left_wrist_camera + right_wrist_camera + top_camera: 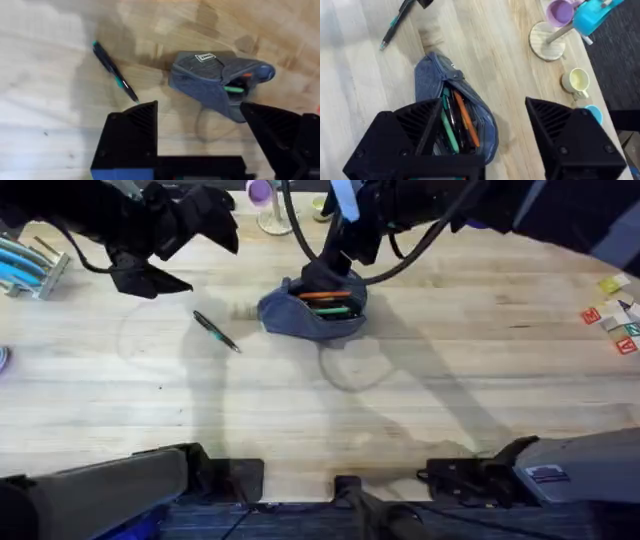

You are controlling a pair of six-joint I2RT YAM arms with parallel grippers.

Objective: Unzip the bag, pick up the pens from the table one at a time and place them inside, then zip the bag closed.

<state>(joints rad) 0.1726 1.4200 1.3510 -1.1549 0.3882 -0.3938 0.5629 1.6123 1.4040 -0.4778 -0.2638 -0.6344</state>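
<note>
On the table (420, 400), left of the open bag (312, 308), we see the dark pen (216, 332) lying diagonally, nearer our left claw (150, 280). That claw hovers wide open and empty just beyond it. The right claw (325, 280), also open, hovers well above the bag's rim, holding nothing.

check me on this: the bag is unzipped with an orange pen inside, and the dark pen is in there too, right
Not quite. The bag is unzipped with an orange pen inside, but the dark pen lies on the table beside the bag, as the overhead view shows.
</note>
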